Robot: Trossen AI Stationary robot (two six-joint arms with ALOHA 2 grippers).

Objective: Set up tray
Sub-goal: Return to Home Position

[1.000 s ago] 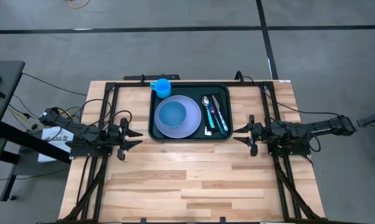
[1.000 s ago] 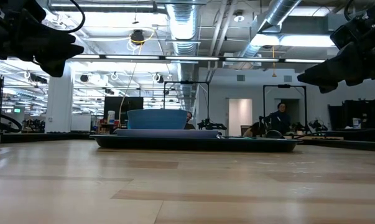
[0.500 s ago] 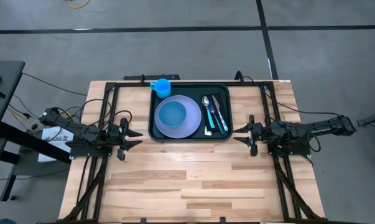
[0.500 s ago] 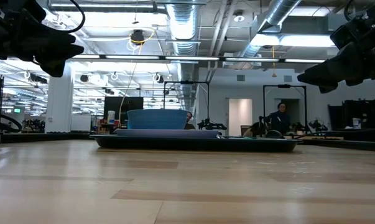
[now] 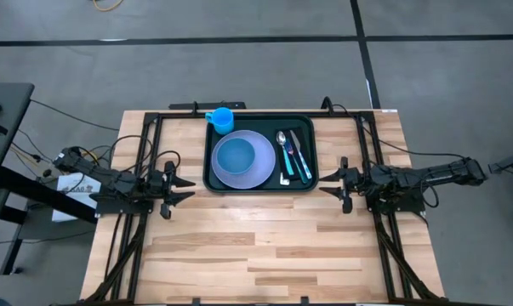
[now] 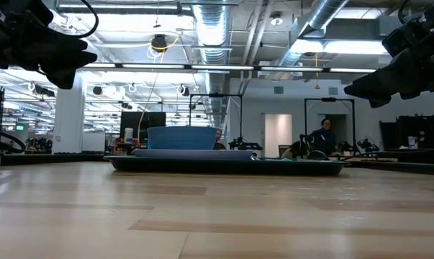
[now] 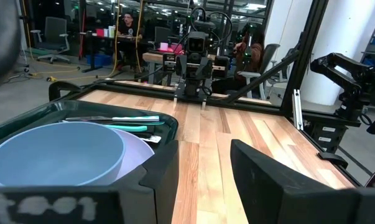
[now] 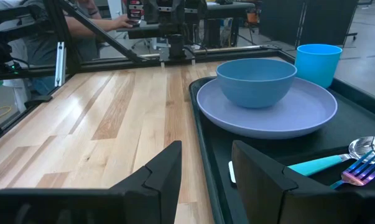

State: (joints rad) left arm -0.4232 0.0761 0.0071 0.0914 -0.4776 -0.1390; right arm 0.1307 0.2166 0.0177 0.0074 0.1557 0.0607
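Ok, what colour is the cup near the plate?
The cup is bright blue, shown best in the right wrist view.

We are in a robot lab, a very big open work room. Fat silver pipes and bright lamps hang under a bare ceiling. The floor is plain grey with dark lines on it. A wooden table sits in a black metal frame. The left robot arm and the right robot arm stand at its two sides, and wires trail off them. Far behind we see an office chair and a person.
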